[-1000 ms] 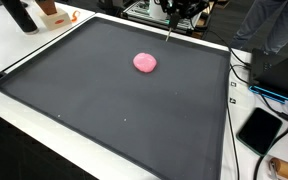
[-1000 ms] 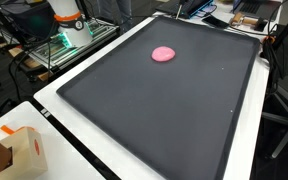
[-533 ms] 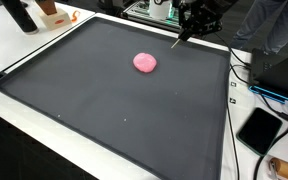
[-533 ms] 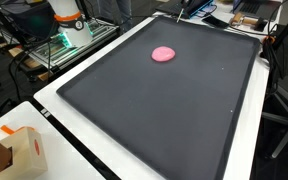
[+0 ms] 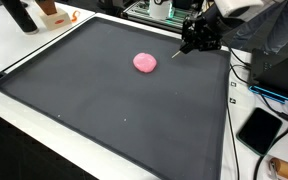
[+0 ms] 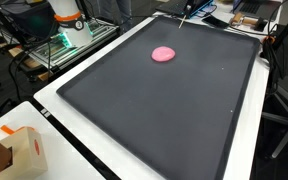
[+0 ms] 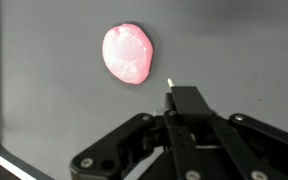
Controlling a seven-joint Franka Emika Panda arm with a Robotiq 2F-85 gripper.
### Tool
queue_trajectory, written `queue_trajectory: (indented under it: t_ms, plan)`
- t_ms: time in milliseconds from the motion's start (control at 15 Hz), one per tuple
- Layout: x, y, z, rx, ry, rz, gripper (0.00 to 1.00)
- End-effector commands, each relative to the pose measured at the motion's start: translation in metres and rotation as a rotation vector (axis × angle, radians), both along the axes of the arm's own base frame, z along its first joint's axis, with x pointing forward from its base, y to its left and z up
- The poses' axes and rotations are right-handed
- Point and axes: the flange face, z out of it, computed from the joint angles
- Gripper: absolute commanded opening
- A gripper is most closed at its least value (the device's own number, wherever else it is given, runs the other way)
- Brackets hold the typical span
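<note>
A pink, roundish soft lump (image 5: 145,62) lies on a large black mat (image 5: 104,105) toward its far side. It also shows in the other exterior view (image 6: 163,54) and in the wrist view (image 7: 129,54). My gripper (image 5: 194,40) hangs over the mat's far edge, right of the lump and apart from it. Its fingers (image 7: 182,100) are shut on a thin stick whose light tip (image 7: 170,82) points down toward the mat beside the lump. In an exterior view only the stick (image 6: 186,14) shows at the top edge.
The mat has a raised rim (image 6: 54,100) on a white table. A dark phone (image 5: 260,130) and cables lie off its side. A cardboard box (image 6: 14,150) stands near a corner. An orange-and-white object (image 6: 66,18) and equipment stand behind. A person (image 5: 276,25) is behind.
My gripper has swung sideways along the mat's far edge with the stick and tilted. The stick tip has moved slightly down toward the mat. The pink lump has not moved.
</note>
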Motion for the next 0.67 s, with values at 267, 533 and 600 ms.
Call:
queue_trajectory:
  t_ms: [267,533,600]
  plan:
    - [0.000,0.008,-0.038,-0.185,-0.026,-0.118,0.03]
    - [-0.001,0.012,-0.054,-0.237,-0.044,-0.177,0.03]
    - [-0.001,0.013,-0.058,-0.249,-0.046,-0.189,0.03]
